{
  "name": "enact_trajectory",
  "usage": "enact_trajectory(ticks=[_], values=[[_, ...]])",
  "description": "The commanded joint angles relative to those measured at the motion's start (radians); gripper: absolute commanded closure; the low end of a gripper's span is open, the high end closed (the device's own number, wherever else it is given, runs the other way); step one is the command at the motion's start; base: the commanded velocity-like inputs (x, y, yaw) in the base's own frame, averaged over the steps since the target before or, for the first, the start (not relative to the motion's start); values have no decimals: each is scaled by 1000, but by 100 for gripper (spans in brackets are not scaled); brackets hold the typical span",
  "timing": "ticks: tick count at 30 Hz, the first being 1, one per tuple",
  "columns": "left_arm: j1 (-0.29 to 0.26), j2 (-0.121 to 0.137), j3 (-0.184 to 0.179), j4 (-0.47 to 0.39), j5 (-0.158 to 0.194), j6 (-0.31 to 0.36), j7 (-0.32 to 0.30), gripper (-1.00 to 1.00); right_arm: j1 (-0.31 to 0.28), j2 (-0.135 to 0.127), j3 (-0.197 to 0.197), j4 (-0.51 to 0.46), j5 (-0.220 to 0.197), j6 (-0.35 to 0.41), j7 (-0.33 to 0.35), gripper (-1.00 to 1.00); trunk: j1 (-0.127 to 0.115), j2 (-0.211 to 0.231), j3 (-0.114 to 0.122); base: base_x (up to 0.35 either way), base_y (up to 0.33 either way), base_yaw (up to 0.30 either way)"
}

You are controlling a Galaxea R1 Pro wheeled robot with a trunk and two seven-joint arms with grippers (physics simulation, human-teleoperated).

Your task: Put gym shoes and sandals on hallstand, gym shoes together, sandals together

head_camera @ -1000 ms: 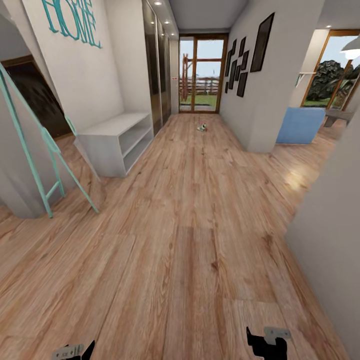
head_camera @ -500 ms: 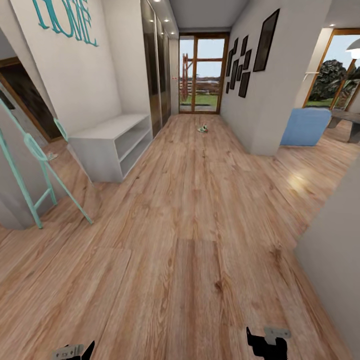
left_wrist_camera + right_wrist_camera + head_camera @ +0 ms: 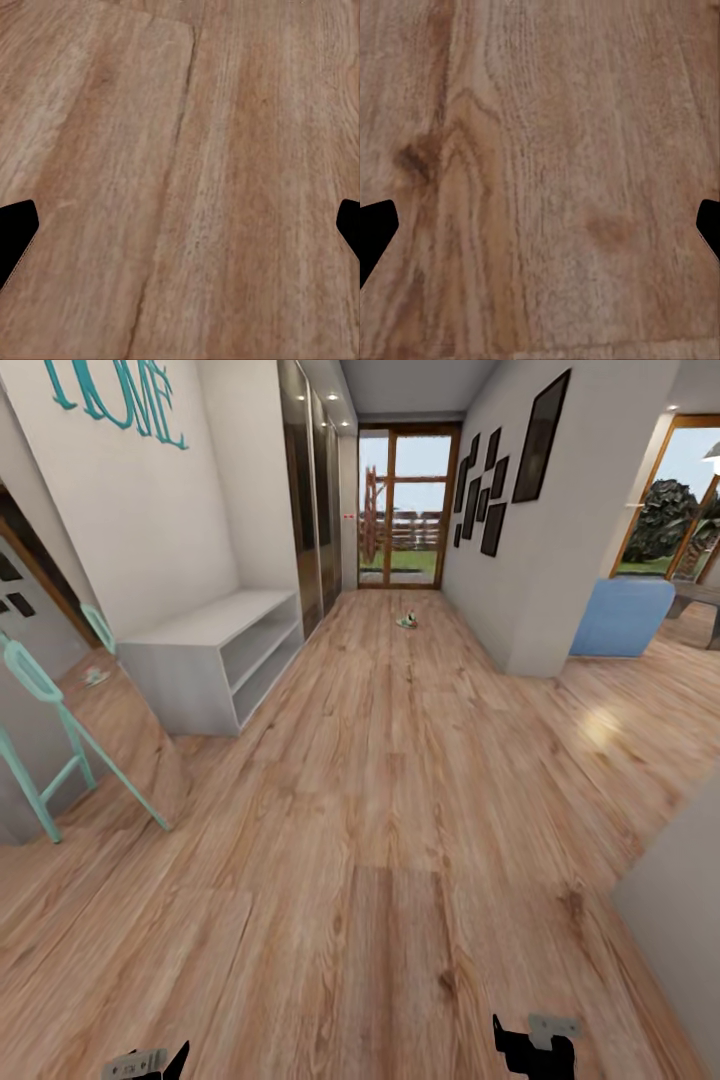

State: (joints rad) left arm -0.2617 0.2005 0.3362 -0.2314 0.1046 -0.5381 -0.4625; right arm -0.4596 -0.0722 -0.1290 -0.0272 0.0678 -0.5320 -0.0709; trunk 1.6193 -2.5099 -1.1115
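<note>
Far down the corridor floor (image 3: 400, 810) lies a small pale and green thing, one gym shoe (image 3: 406, 621) as far as I can tell at this distance. The sandals are out of view. The pale grey hallstand (image 3: 205, 630) stands against the left wall with its shelves bare. At the bottom edge of the head view are parts of my left gripper (image 3: 150, 1063) and right gripper (image 3: 535, 1048). In the wrist views the left gripper (image 3: 180, 232) and right gripper (image 3: 540, 229) hang over bare planks, with dark fingertips (image 3: 16, 225) (image 3: 376, 221) wide apart and nothing between them.
A teal ladder (image 3: 55, 730) and a leaning mirror (image 3: 120, 730) stand at the near left. A grey wall corner (image 3: 680, 950) juts in at the near right. A blue armchair (image 3: 622, 618) sits beyond the right wall's corner. A glass door (image 3: 405, 505) closes the corridor's end.
The whole view has shifted: the camera has moved forward along the corridor, so the hallstand, ladder and near walls have slid outward. Both grippers keep their place in the picture.
</note>
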Motion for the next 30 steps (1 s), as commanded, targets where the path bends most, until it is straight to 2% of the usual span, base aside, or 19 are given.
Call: enact_trajectory(ticks=[1,30], values=[[-1,0,1,1,10,1,-10,-100,-1,0,-6,1,7,-3,-3,-100,0,0,-1,338,0,0],[-1,-1,1,1,10,1,-10,-100,-1,0,-6,1,7,-2,-3,-100,0,0,-1,338,0,0]])
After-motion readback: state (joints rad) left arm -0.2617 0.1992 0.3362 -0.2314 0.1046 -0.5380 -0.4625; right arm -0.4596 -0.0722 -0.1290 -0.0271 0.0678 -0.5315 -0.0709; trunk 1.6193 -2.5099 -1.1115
